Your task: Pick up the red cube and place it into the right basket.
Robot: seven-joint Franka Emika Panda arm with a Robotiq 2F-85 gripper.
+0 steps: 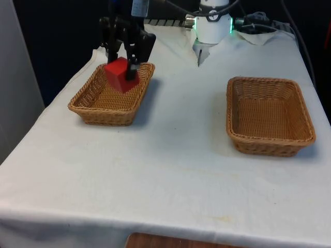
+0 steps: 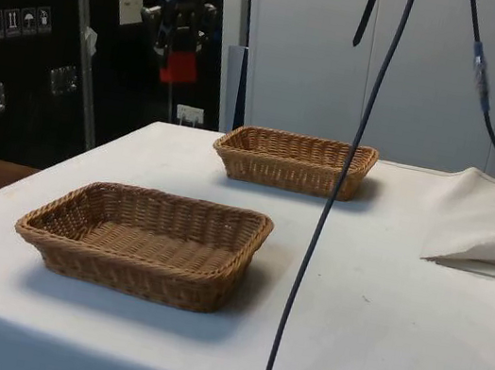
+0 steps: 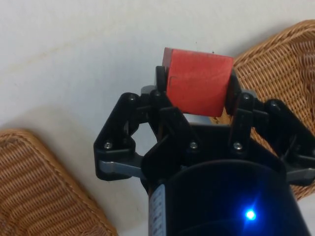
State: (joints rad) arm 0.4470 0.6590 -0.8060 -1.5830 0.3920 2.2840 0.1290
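Note:
My black gripper [image 1: 125, 70] is shut on the red cube [image 1: 120, 75] and holds it well above the table. In the front view the cube overlaps the far end of the left wicker basket [image 1: 90, 111]; the right basket [image 1: 305, 126] stands apart on the front view's right. From the side, the cube [image 2: 180, 68] hangs in the gripper [image 2: 181, 51] much higher than both baskets, the nearer one [image 2: 117, 272] and the farther one [image 2: 288, 175]. The wrist view has the cube [image 3: 198, 93] clamped between the fingers [image 3: 161, 81], white cloth beneath it and a basket edge [image 3: 280, 64] on either side.
White cloth [image 1: 176, 155] covers the table between and in front of the baskets. A bunched fold of cloth [image 2: 485, 251] lies towards the robot's end. Black cables [image 2: 336, 201] hang across the side view.

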